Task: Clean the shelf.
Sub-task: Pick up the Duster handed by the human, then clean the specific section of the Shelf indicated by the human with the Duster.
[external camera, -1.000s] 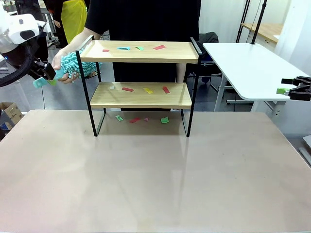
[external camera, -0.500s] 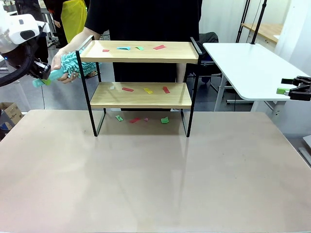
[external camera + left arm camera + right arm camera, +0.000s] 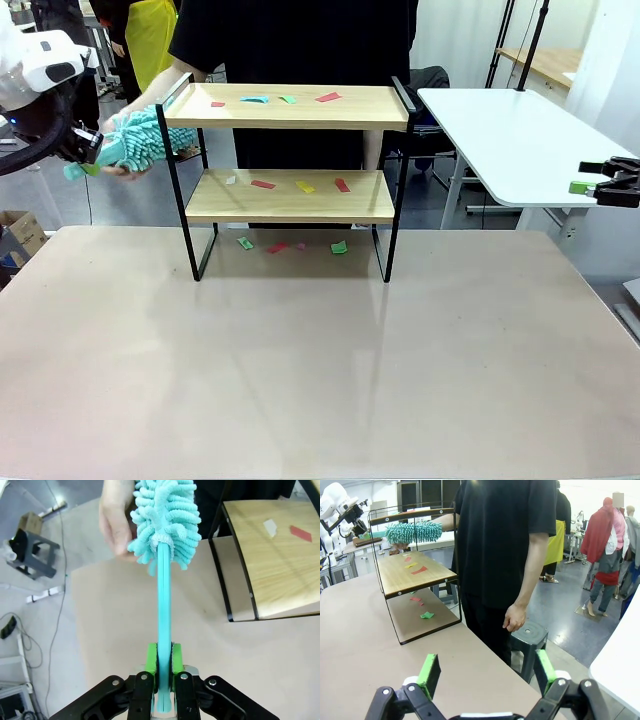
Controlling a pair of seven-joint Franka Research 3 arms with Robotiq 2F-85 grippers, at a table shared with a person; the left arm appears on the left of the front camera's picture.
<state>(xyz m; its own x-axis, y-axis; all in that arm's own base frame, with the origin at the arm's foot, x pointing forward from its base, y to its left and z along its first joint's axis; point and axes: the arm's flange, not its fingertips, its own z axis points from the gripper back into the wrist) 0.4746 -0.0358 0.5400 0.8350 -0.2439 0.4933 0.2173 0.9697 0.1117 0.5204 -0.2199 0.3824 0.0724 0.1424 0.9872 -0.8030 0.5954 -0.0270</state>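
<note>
The shelf stands at the table's far middle, two wood boards in a black frame. Coloured paper scraps lie on both boards and on the table beneath. My left gripper hovers left of the shelf's top corner, shut on the handle of a teal fluffy duster. The duster's head points toward the shelf. A person's hand still touches the head from the side. My right gripper hangs open and empty far to the right, with green pads wide apart.
A person in black stands right behind the shelf. A white side table lies at the back right, a stool beyond the table edge, and a cardboard box on the floor left. The tan tabletop stretches in front.
My left gripper has shut on the duster's handle. The person's hand has slipped down off the top of the duster's head. The right arm has stayed still.
</note>
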